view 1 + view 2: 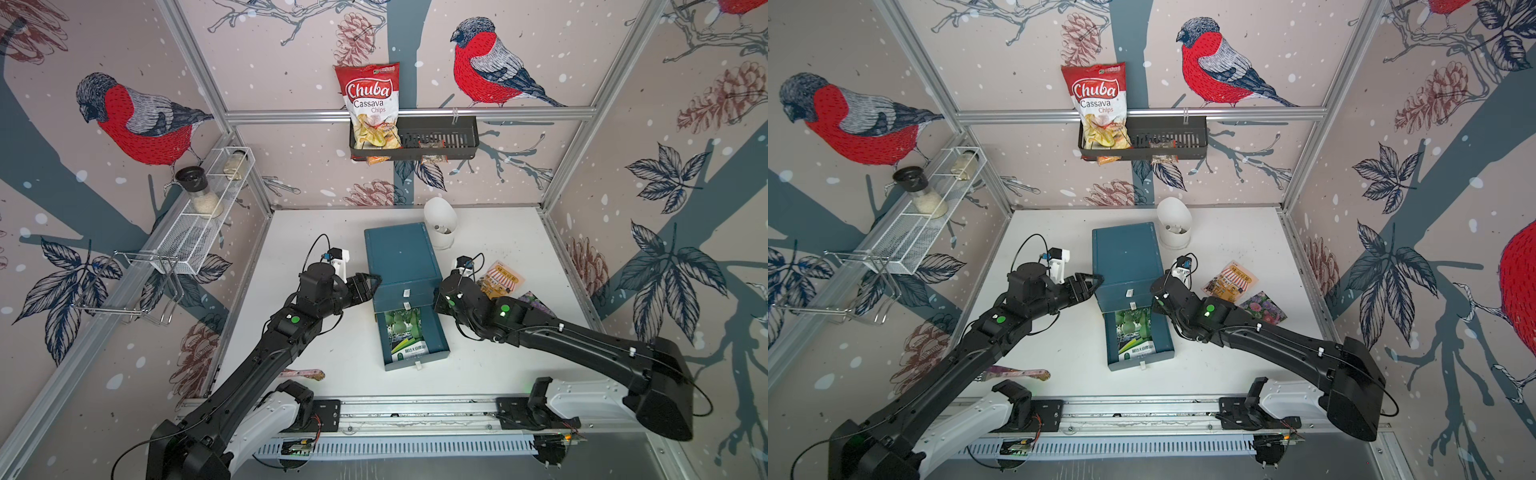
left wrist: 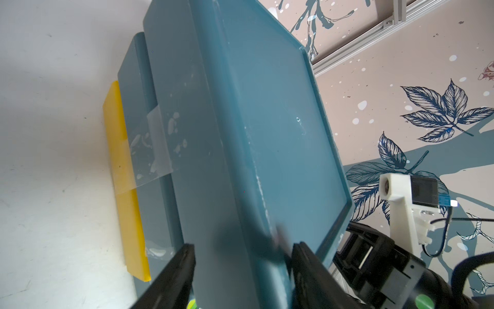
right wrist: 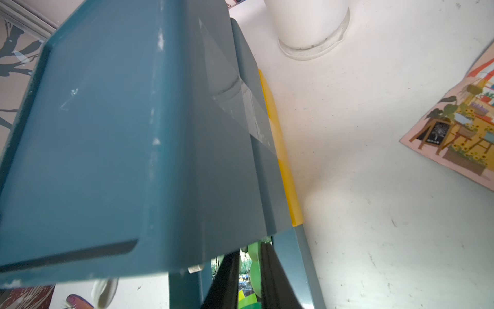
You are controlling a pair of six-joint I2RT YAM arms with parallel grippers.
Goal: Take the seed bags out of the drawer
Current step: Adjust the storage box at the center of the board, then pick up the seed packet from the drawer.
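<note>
Closest to its wrist camera, the right gripper [image 3: 250, 250] is beside the cabinet's right side, fingers nearly together; whether they pinch the green seed bag [image 1: 405, 334] in the drawer cannot be told. The left gripper [image 1: 372, 282], at the cabinet's [image 1: 401, 253] 9 o'clock, straddles its corner, jaws apart, grip unclear. The orange bag [image 1: 1231, 280] and purple bag [image 1: 1264, 307] lie out at its 3 o'clock. The arm should pinch one edge firmly, then lift clear of the cabinet.

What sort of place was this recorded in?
Probably a purpose-built robot test booth: aluminium frame, bird-print wall panels, an arm-mounting rail, and staged props like the drawer unit on a white table.
</note>
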